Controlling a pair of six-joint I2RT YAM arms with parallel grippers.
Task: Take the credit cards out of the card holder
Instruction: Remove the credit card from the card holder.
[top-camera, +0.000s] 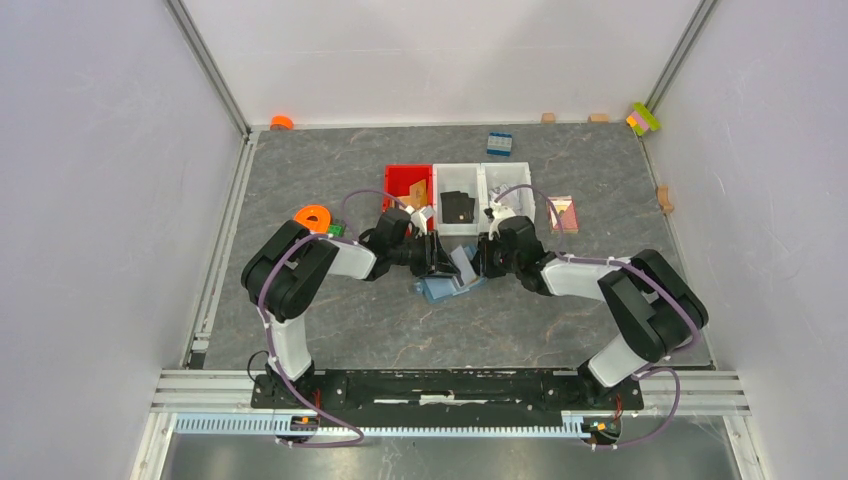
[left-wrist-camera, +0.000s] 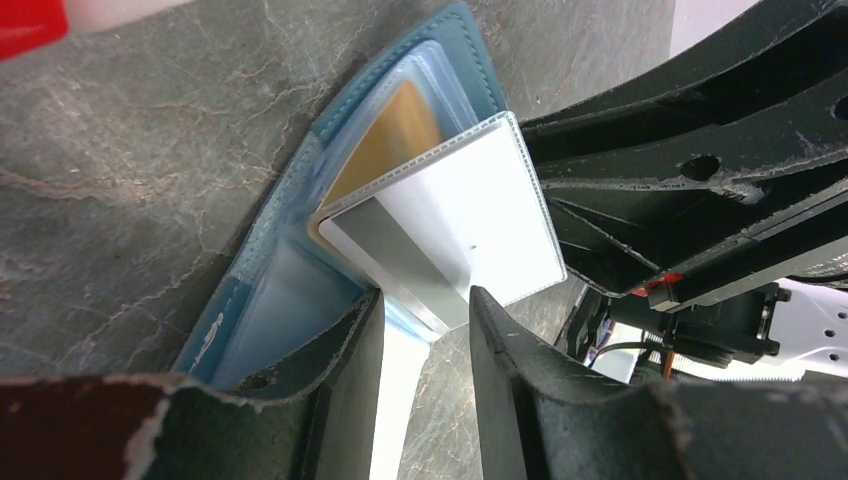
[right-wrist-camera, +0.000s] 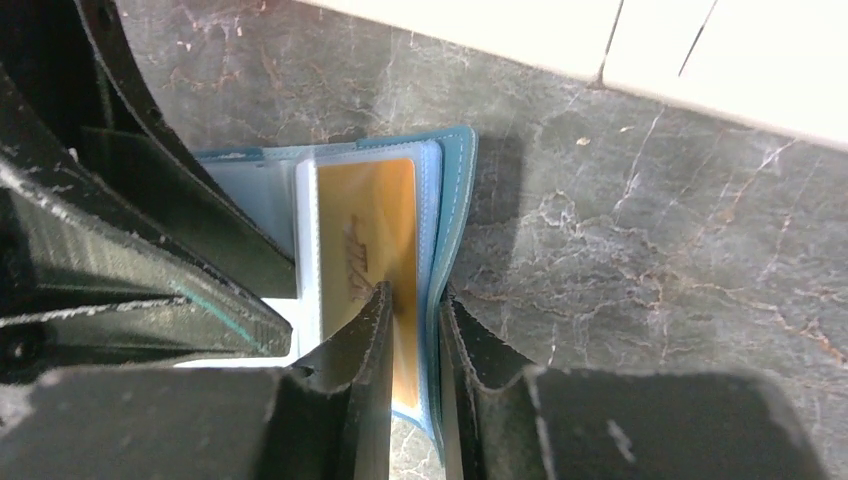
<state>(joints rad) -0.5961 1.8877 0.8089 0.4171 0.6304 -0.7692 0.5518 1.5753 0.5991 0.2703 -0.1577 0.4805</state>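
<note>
Right hand (right-wrist-camera: 412, 295) clenched on holder (right-wrist-camera: 455, 180) edge over gold card (right-wrist-camera: 365, 215); grip of left hand (left-wrist-camera: 427, 295) on grey card (left-wrist-camera: 440, 230) cannot be told; a pull may drag holder across counter (left-wrist-camera: 120, 180).

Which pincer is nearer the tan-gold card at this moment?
Right. The right pincer pinches the card holder flap over the tan-gold card; the left pincer straddles the silvery-grey card beside it.
</note>
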